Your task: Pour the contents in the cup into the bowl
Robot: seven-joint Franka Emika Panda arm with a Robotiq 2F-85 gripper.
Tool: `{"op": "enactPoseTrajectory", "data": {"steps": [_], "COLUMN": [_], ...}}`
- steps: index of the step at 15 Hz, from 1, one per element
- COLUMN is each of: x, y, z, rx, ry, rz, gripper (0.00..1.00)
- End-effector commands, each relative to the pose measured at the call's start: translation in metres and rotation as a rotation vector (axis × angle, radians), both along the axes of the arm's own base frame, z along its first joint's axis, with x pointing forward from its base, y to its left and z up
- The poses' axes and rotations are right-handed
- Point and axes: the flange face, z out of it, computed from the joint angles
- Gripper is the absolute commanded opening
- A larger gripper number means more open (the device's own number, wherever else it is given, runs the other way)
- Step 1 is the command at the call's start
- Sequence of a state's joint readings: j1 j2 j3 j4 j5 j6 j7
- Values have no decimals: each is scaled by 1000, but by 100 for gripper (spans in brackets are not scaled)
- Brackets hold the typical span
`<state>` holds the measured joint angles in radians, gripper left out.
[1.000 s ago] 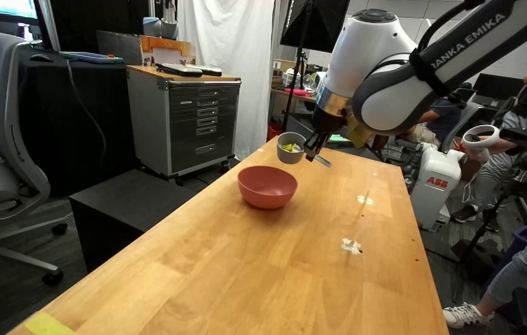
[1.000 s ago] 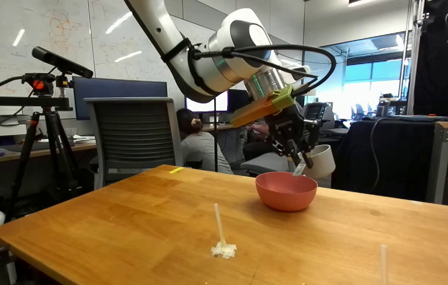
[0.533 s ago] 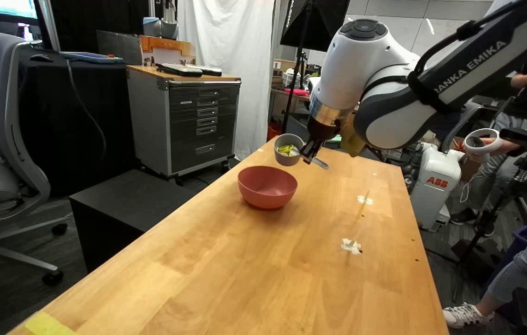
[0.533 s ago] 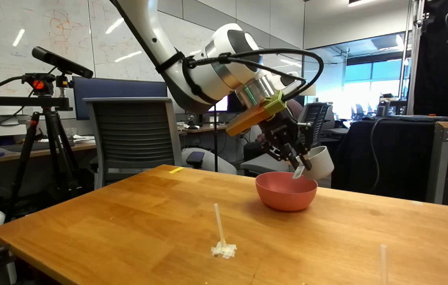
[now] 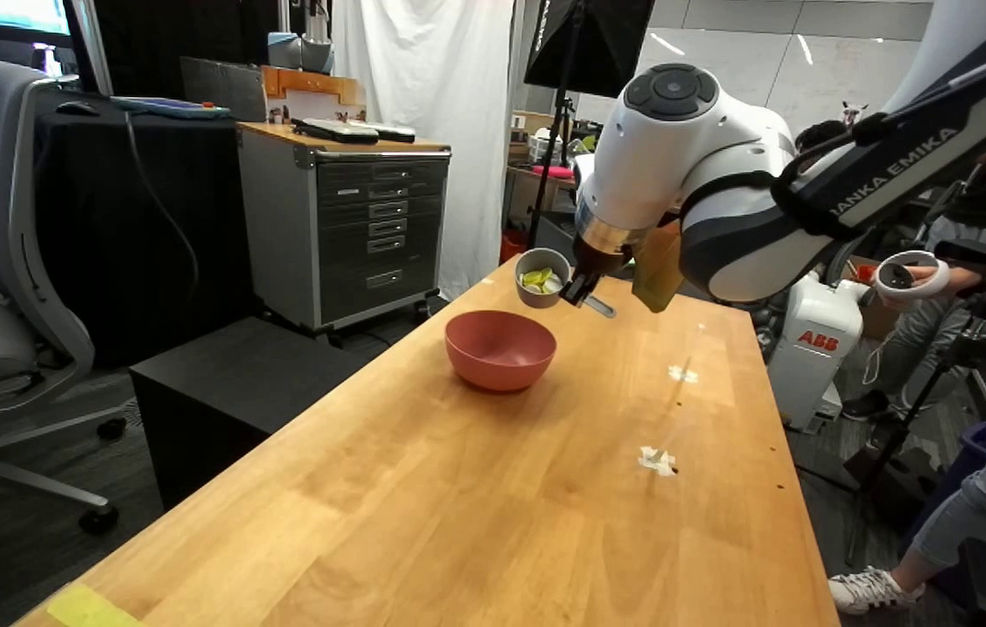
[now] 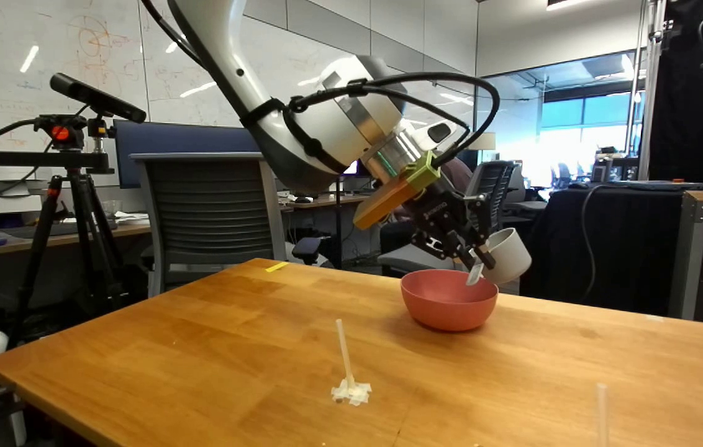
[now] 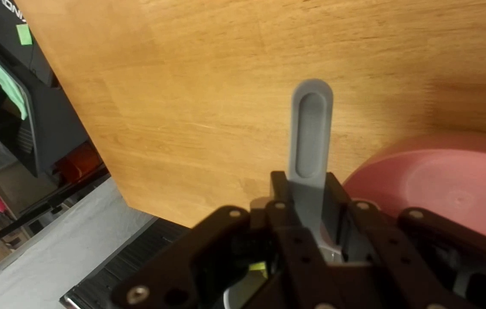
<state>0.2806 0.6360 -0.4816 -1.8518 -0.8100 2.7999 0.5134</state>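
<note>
Grey handle (image 7: 311, 137) pinched in its jaws, the gripper (image 7: 306, 185) holds the tilted cup (image 6: 511, 257), yellow bits (image 5: 536, 279) inside, aloft near the red bowl (image 6: 449, 307). Well apart, I see a taped-down stick (image 6: 344, 351) standing on the table (image 6: 221, 347).

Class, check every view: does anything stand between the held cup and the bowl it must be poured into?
Nothing visible does: in both exterior views, no other object shows between the cup, held by its handle in the fingers, and the bowl.
</note>
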Motion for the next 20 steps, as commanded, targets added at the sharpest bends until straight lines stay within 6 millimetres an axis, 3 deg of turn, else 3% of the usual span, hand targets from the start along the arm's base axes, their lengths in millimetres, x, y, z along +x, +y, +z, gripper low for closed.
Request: {"op": "enactPoseTrajectory", "data": {"steps": [1, 7, 15, 20], "x": [4, 0, -5, -3], "y": [2, 8, 23, 26], "z": [1, -8, -38, -44], "rx": [-59, -124, -180, -228], "ry": [-66, -105, -107, -145], "rz": [9, 5, 21, 35], "gripper": [12, 12, 12, 12]}}
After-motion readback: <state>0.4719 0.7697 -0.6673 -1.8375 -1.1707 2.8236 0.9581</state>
